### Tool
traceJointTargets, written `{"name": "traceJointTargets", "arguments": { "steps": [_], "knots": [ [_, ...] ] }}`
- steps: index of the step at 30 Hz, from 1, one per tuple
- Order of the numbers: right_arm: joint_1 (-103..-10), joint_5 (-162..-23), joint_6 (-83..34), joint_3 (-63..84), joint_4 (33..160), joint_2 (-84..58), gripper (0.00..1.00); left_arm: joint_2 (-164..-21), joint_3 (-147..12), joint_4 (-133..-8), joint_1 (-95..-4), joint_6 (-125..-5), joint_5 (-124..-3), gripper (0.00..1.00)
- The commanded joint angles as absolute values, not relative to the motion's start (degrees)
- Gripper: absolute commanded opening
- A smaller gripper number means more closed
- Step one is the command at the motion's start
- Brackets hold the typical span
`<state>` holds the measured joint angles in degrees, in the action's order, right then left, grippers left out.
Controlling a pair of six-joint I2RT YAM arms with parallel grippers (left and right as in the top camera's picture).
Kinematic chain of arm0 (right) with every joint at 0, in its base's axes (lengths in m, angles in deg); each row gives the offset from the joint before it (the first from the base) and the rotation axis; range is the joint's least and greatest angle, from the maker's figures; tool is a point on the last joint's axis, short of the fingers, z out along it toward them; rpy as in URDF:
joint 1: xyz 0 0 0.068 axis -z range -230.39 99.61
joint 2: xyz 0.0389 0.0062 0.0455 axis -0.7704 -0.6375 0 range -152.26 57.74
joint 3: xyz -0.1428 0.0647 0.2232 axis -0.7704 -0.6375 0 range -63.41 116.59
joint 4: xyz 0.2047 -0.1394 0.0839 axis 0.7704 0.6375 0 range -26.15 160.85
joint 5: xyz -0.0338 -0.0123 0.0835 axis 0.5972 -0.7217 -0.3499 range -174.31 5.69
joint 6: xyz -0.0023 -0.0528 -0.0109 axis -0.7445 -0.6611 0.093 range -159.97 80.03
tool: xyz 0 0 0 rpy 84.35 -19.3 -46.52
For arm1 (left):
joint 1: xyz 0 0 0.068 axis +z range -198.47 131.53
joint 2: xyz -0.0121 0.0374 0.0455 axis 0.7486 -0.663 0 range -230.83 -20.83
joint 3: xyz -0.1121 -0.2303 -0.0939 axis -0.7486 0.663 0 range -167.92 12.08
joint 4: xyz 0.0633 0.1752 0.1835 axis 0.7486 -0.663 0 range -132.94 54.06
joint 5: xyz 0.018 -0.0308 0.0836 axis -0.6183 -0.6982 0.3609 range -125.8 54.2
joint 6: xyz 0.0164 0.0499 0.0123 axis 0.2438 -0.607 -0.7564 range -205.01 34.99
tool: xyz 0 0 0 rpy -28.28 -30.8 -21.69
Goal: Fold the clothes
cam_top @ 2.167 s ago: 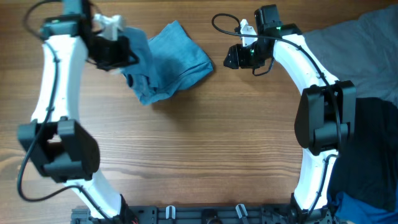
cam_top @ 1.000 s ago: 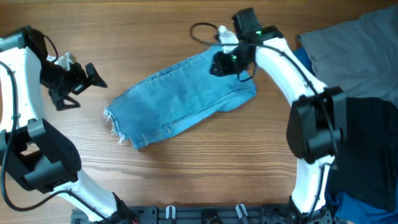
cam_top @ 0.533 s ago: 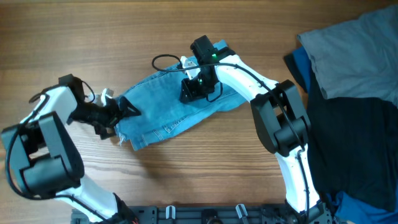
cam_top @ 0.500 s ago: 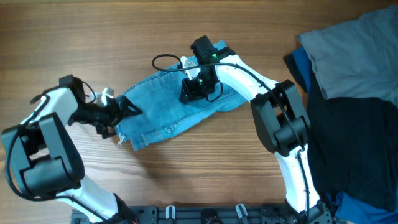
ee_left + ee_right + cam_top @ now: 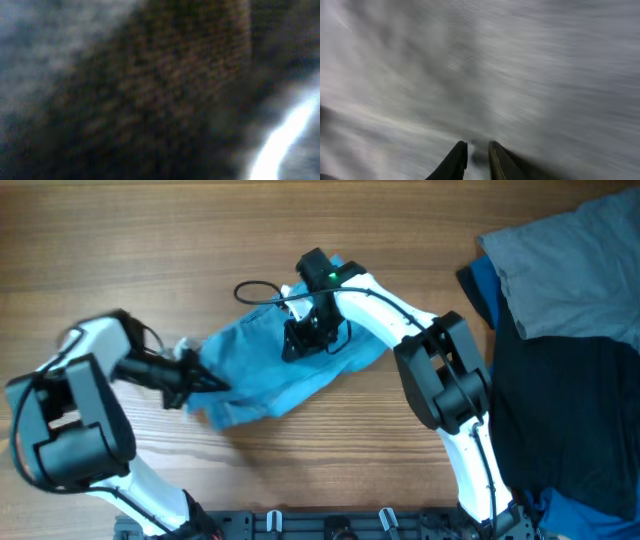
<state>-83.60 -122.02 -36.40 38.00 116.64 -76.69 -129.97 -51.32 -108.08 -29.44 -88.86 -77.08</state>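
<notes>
The light blue denim jeans (image 5: 270, 370) lie bunched in the middle of the wooden table in the overhead view. My left gripper (image 5: 196, 376) is at their left, frayed end and looks shut on the cloth. The left wrist view is filled by blurred dark fabric (image 5: 150, 90), and no fingers show there. My right gripper (image 5: 305, 340) presses down on the upper middle of the jeans. In the right wrist view its fingers (image 5: 477, 150) are part open with no denim clearly caught between them.
A pile of other clothes lies at the right edge of the table: a grey garment (image 5: 570, 260), a black one (image 5: 580, 420) and some blue cloth (image 5: 480, 280). A black cable (image 5: 255, 288) loops from the right arm just behind the jeans.
The jeans are more spread out than at first. The left gripper moved down and closed at the hem. The right gripper moved left and down onto the jeans.
</notes>
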Motion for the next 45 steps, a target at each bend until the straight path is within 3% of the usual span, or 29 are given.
{"name": "traceJointTargets", "arguments": {
  "steps": [1,5,9,12,16,19,21,27,32,40,45],
  "knots": [
    [-81.4,-117.8,-37.4,38.4,117.3,-74.2,0.2,-127.7,-68.3,-121.3,-25.8,-96.6,-72.8,0.04],
    [-80.9,-115.6,-36.5,38.3,116.4,-73.2,0.2,-125.8,-80.0,-125.4,-29.6,-96.5,-69.5,0.09],
    [-79.7,-102.1,-26.8,38.3,116.3,-73.2,0.2,-125.8,-81.3,-125.4,-33.7,-93.7,-66.0,0.12],
    [-79.0,-100.4,-26.6,38.3,115.3,-73.2,0.19,-125.8,-81.5,-127.3,-34.0,-92.8,-64.5,0.11],
    [-79.3,-110.7,-33.6,38.2,115.0,-74.0,0.19,-125.8,-81.5,-127.3,-34.9,-92.0,-60.9,0.14],
    [-79.2,-131.7,-45.1,38.2,110.2,-73.2,0.23,-125.8,-81.5,-128.0,-35.2,-92.0,-57.6,0.21],
    [-79.8,-141.5,-45.1,38.2,105.6,-73.1,0.17,-125.8,-81.5,-128.0,-35.3,-91.6,-58.0,0.18],
    [-89.7,-130.2,-39.9,38.2,101.1,-75.5,0.13,-125.8,-81.5,-128.2,-37.4,-90.5,-58.7,0.16],
    [-98.9,-132.9,-40.2,38.2,99.2,-80.4,0.12,-125.8,-82.0,-129.4,-37.4,-90.0,-58.7,0.09],
    [-87.8,-127.4,-34.1,40.0,100.6,-70.0,0.17,-125.8,-89.8,-132.5,-37.4,-90.1,-57.6,0.11],
    [-78.6,-122.5,-33.9,38.6,112.9,-69.7,0.17,-125.8,-89.9,-131.7,-37.5,-90.1,-56.5,0.13]
  ]
}}
